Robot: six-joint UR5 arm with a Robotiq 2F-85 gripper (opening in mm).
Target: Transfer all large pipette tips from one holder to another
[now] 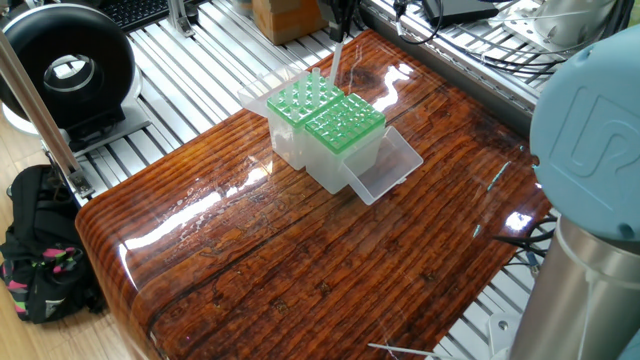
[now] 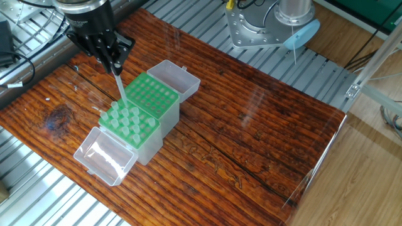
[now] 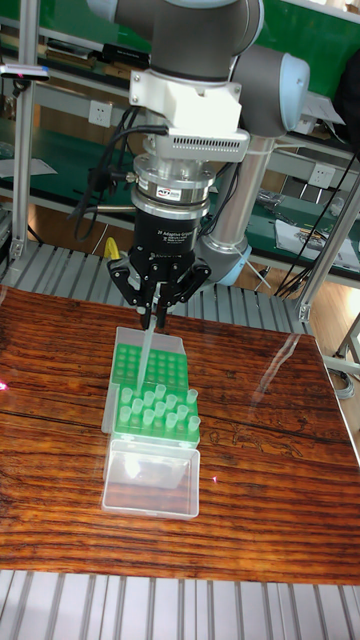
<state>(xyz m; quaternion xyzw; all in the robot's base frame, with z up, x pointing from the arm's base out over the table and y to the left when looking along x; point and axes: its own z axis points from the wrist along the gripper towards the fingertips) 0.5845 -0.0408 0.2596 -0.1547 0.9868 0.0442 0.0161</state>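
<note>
Two green-topped holders stand side by side on the wooden table. One holder carries several translucent large pipette tips standing upright. The other holder shows only open holes. My gripper hangs above their far-left edge, shut on one large pipette tip. That tip points down and slightly tilted, its point near the seam between the two holders.
Clear hinged lids are open at both ends of the holders. The arm's base rises at the table's edge. A black round device and a backpack sit beyond the table.
</note>
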